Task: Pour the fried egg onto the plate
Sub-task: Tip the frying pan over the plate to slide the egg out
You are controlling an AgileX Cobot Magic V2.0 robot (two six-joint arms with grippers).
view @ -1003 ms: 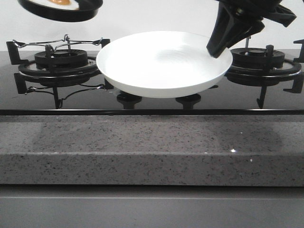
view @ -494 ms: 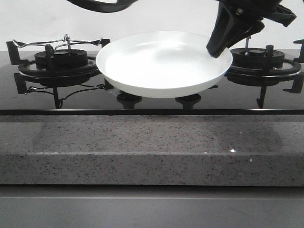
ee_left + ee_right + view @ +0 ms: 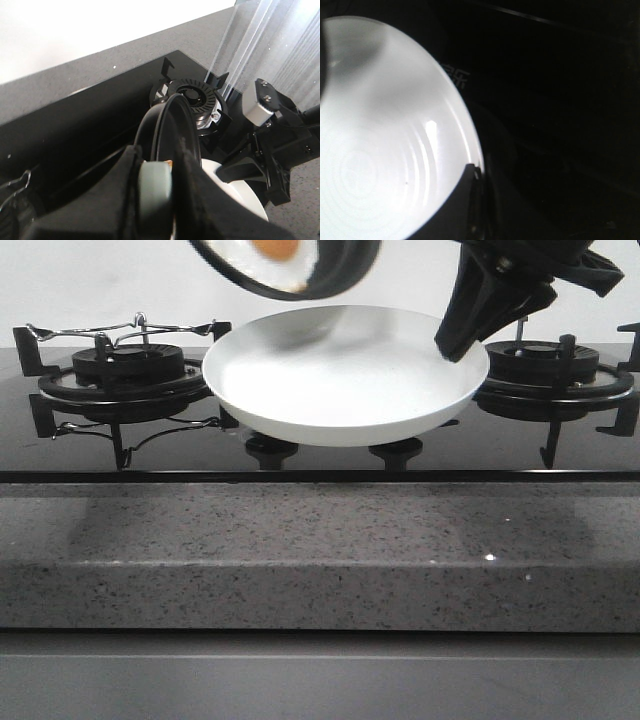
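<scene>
overhead, the fried egg sits inside a small black frying pan tipped steeply so its open face turns forward and down, the orange yolk and a strip of white showing at the top edge of the front view. the pan hangs above the far left part of the plate, apart from it, with its low lip over the dish's rim area rather than over the middle. the left gripper is clamped on the pan's handle, its pale end showing between the fingers in the left wrist view, so the egg lies out beyond the fingertips, along the pan's tilt line and down toward the plate. the right gripper pinches the plate's rim on the opposite side, one dark finger lying over the white lip in the right wrist view, holding the dish raised over the stove between its two burners. by this look the pour is under way; the egg has not left the pan, and a further tip looks likely to drop it near the plate's left portion.
</scene>
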